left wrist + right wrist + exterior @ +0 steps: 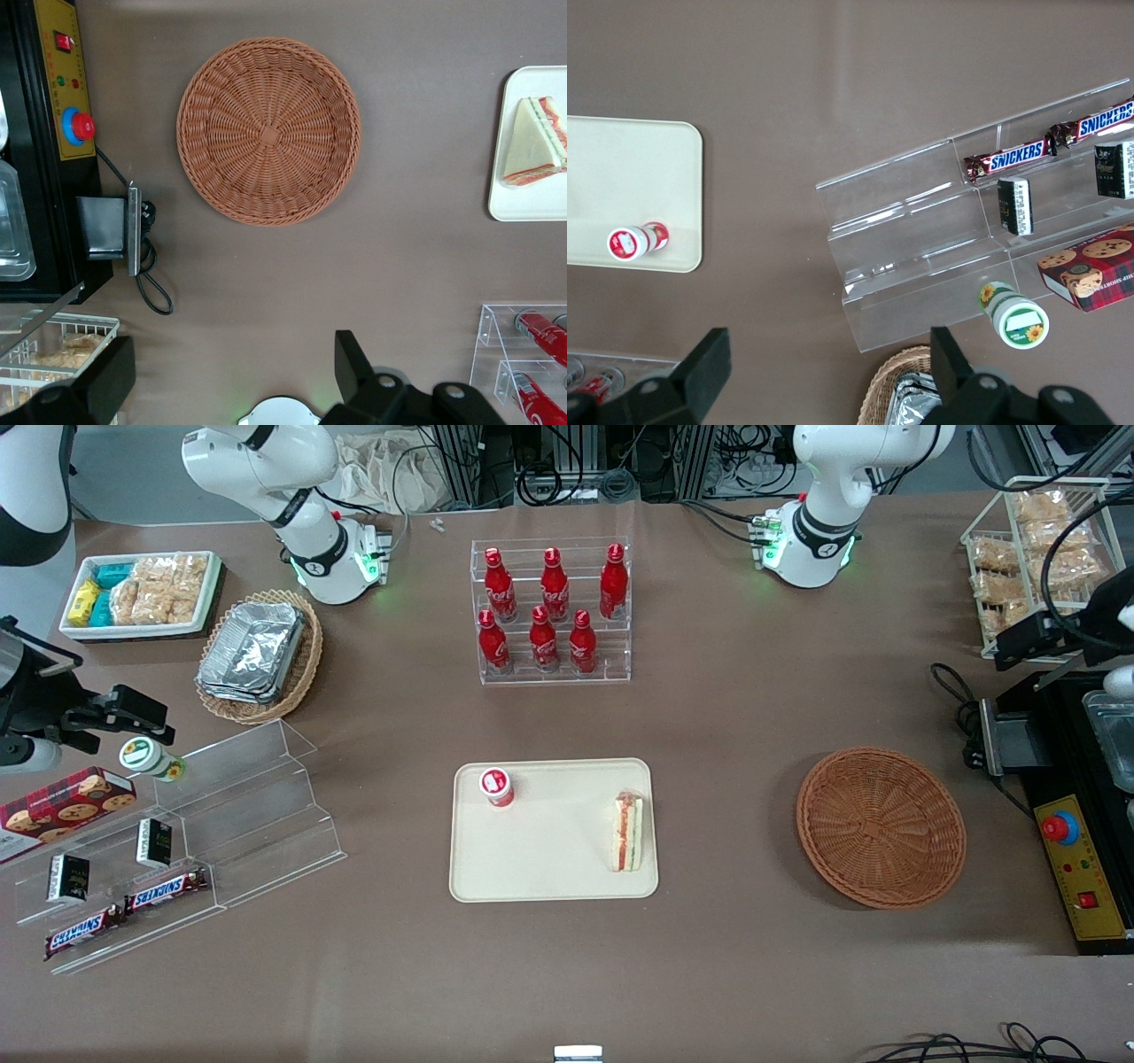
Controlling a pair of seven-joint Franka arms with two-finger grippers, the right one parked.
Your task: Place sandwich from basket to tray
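Sandwich point(628, 833) lay on the tray point(549, 868), basket point(880, 826) empty.
Its long axis ran along the tray's short edge nearest the basket; the gripper point(230, 376) hung open, holding nothing.

Six red bottles point(551, 613) in a clear rack point(551, 669), apparently upright.

light: even, bright, from overhead | shadows: soft, short beside the basket point(880, 826) and tray point(554, 830) | glare: on the foil trays point(252, 650) | focus: sharp; hand point(232, 381) fingers dark, slightly soft
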